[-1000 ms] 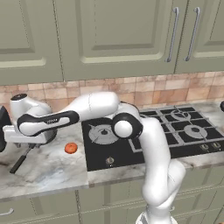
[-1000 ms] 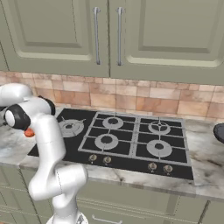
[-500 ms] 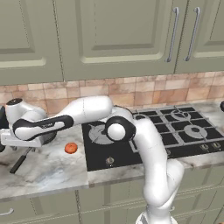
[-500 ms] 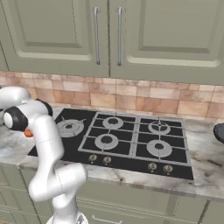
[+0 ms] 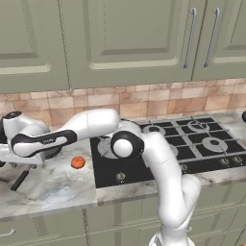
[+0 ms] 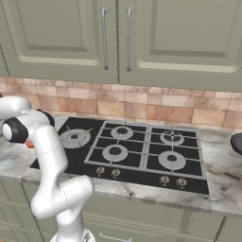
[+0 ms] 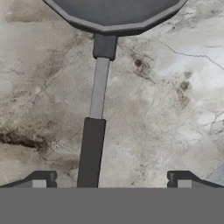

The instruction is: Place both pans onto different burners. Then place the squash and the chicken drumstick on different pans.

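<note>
Out on the counter (image 5: 53,187) left of the cooktop (image 5: 192,144), the gripper (image 7: 111,181) hangs over the pan (image 7: 116,13), fingers spread wide, holding nothing; the handle (image 7: 94,144) runs straight away from them, nearer the left finger (image 7: 41,180), so I'd nudge sideways first.

Comes to two black pans, namely a near pan (image 7: 116,11) on the bench (image 7: 175,87) and a far pan (image 6: 237,142) at the right edge, five burners (image 6: 115,152) on one cooktop (image 6: 142,144), five knobs (image 6: 116,173), one squash (image 5: 78,163) and two cupboard handles (image 6: 105,38).
</note>
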You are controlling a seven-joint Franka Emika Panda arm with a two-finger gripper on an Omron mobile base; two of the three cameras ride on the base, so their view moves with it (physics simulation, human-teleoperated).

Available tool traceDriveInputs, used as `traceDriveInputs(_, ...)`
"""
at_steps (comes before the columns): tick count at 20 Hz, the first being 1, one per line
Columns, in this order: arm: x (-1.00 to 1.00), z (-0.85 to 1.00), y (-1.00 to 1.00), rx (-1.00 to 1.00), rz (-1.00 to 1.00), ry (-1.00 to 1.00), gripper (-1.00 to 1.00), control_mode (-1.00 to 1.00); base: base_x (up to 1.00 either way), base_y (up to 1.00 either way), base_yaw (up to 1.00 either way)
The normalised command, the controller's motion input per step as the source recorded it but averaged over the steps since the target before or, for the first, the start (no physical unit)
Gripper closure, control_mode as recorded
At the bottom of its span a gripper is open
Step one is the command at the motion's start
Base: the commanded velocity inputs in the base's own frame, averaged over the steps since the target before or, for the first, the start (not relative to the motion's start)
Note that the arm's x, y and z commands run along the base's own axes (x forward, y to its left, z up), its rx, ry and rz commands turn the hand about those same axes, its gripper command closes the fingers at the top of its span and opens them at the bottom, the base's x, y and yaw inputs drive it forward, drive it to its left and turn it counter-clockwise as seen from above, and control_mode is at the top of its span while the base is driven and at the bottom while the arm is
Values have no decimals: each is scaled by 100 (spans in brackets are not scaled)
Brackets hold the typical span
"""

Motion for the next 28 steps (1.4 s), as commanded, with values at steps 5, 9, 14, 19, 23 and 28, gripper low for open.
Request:
traceDriveInputs(5,7,-15,7,0,-2,0,-100,-100,0,0,0)
traceDriveInputs(9,3,-16,3,0,-1,0,-100,-100,0,0,0)
traceDriveInputs(14,0,-14,7,0,0,0,-100,-100,0,0,0)
traceDriveInputs(19,2,-15,12,0,0,0,-100,-100,0,0,0)
traceDriveInputs(23,4,-12,10,0,0,0,-100,-100,0,0,0)
traceDriveInputs(28,1,-9,4,0,0,0,-100,-100,0,0,0)
